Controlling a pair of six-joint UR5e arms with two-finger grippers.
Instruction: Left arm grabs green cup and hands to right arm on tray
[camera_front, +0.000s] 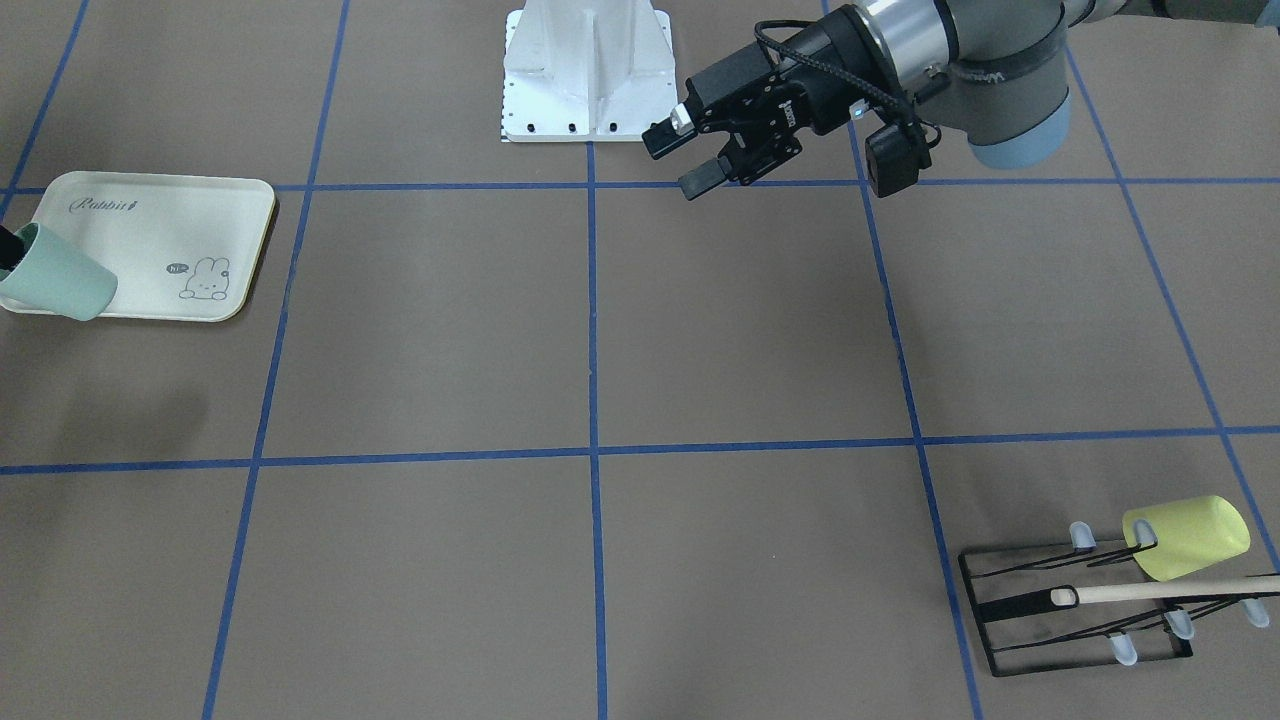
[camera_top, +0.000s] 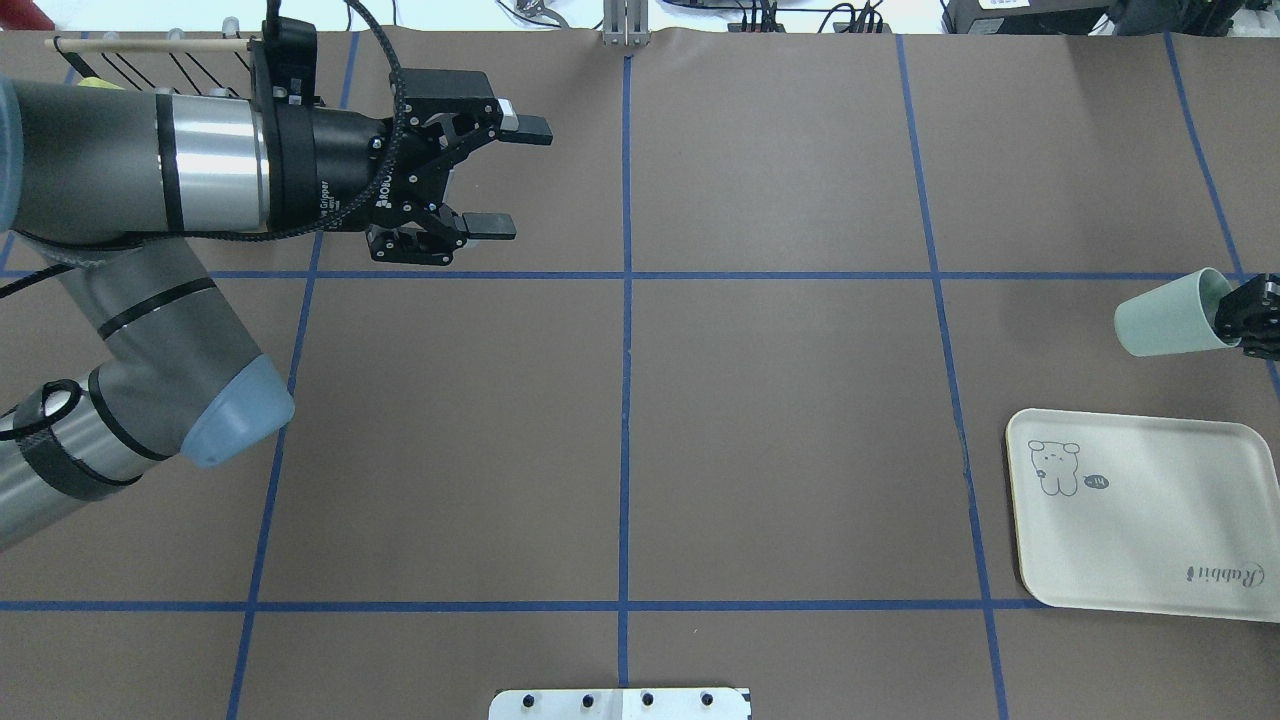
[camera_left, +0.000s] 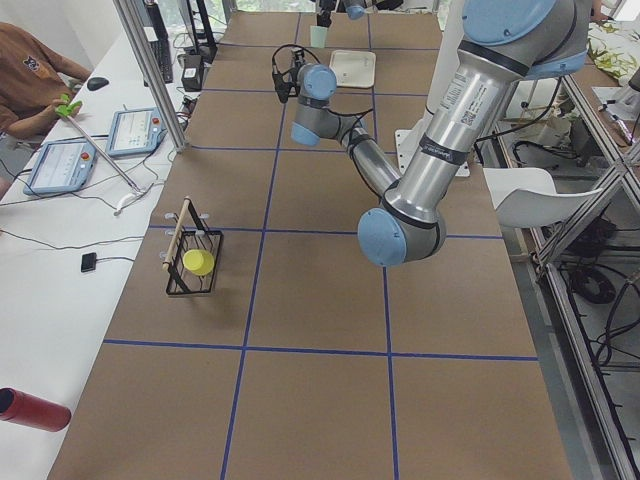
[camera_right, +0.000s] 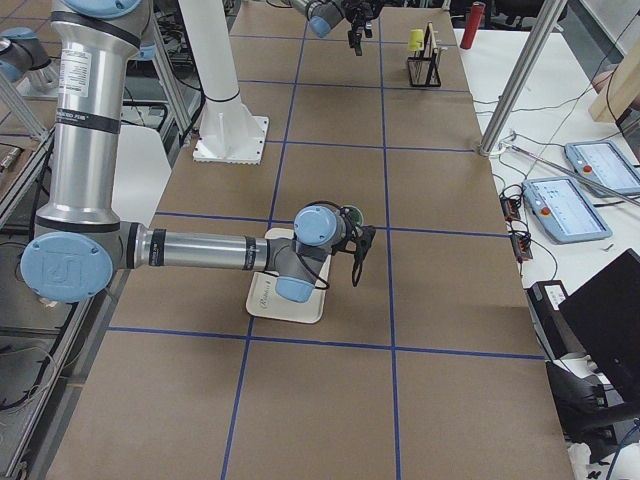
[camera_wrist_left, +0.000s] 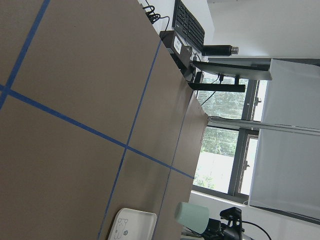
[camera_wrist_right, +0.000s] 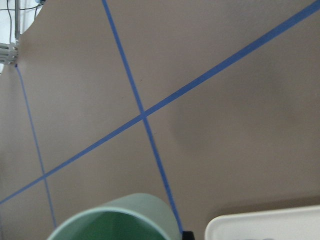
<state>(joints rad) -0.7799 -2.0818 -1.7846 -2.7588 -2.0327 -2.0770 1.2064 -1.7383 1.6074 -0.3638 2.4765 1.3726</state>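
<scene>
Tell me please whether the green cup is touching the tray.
Apart. The overhead view shows bare brown table between the green cup and the tray.

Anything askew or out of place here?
The green cup is tilted somewhat, held by its rim in the right gripper near the tray, not standing on it. The left gripper is open and empty. Nothing looks spilled or damaged.
</scene>
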